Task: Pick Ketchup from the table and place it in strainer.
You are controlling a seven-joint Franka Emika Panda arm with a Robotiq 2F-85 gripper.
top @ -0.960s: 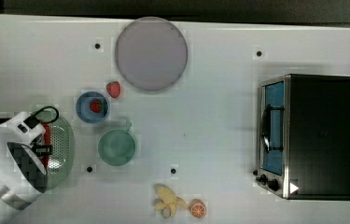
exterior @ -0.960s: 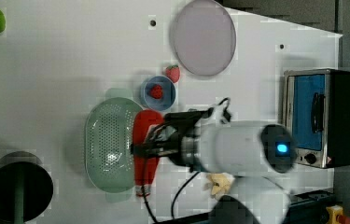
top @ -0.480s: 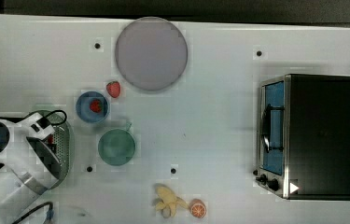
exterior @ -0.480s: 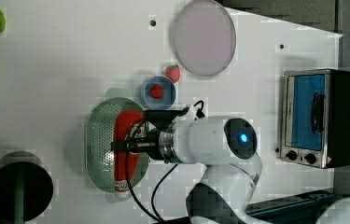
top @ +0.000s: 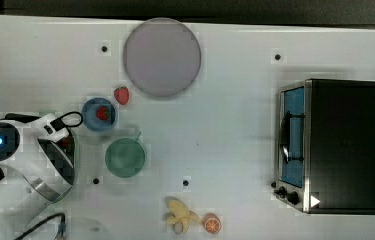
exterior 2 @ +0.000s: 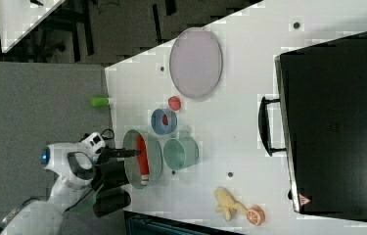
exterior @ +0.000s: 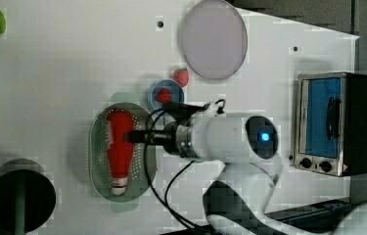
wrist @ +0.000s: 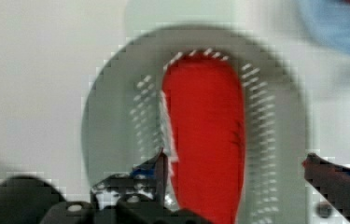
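Looking across the white table [exterior: 49, 73], we see dark floor past its far edge in the right view and a toaster oven [exterior: 335, 122] at the left view's right. Our ketchup [exterior: 120, 147] lies in the strainer [exterior: 98, 161], a strawberry [exterior: 164, 95] in the blue bowl [exterior: 152, 91], and our gripper [wrist: 235, 172] hangs released, fingers spread either side of the bottle.

Ketchup in the strainer, hand over it

The ketchup [exterior: 120, 147] lies lengthwise inside the strainer [exterior: 97, 156], near the left view's left on the worktop [exterior: 63, 73]; the hand [exterior: 131, 136] hangs over the ketchup; a bowl [exterior: 165, 94] holding a strawberry [exterior: 164, 95] sits just up-right of the strainer; a plate [exterior: 214, 39] lies beyond it; an oven [exterior: 335, 122] stands at the left view's right edge.
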